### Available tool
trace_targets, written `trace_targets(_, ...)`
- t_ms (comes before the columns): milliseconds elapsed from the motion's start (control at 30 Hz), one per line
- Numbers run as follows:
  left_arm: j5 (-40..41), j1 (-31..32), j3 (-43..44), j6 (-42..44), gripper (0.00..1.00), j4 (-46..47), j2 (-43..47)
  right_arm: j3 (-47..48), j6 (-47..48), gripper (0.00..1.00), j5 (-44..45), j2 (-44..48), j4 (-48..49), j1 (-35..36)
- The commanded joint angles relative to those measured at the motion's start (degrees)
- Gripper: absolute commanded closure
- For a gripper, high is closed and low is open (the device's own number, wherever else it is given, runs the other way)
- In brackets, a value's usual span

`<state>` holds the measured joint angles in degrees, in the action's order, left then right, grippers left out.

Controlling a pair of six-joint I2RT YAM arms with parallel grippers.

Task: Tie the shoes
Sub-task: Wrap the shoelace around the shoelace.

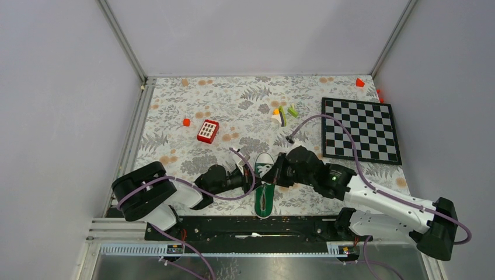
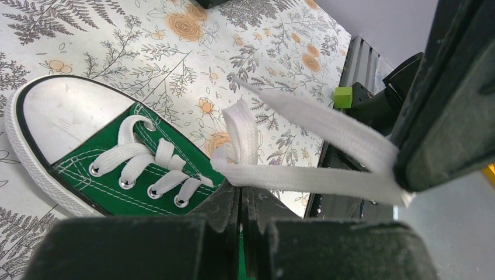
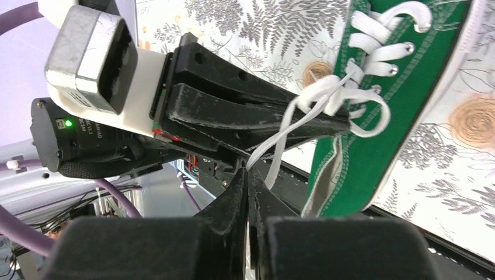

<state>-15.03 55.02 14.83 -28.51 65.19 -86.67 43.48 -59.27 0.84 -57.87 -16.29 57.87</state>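
shoe sides: my L arm (image 2: 240, 201) + R arm flank the shoe (image 1: 264, 186), no way in
btwn tips: lace (image 2: 303, 178) strung across
past toe: open table (image 1: 175, 140) till keypad block (image 1: 208, 130), small blocks (image 1: 283, 114)
R: chessboard (image 1: 361, 129) blocks

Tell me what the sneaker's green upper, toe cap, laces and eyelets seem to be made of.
The green upper looks like matte woven canvas, with white stitching. The toe cap is probably smooth white rubber, faintly scuffed. The laces are flat woven fabric, fibre unclear; the weave shows. The eyelets look like shiny metal, by their glint.
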Motion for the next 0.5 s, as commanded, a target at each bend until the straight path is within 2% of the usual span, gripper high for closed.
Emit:
trace_targets(0,-1.2,0.1,-1.1,0.0,1.00,8.0,-1.3,-2.4,-0.8,1.00,4.2,3.7,-4.7,0.5)
trace_targets(167,-1.2,0.1,-1.7,-0.8,1.00,10.4,-1.9,-5.3,-1.5,1.00,5.1,5.5,-6.1,0.5)
trace_targets(467,-2.3,0.1,-2.9,-1.4,1.00,14.3,-1.7,-8.0,-3.4,1.00,7.7,5.3,-1.7,0.5)
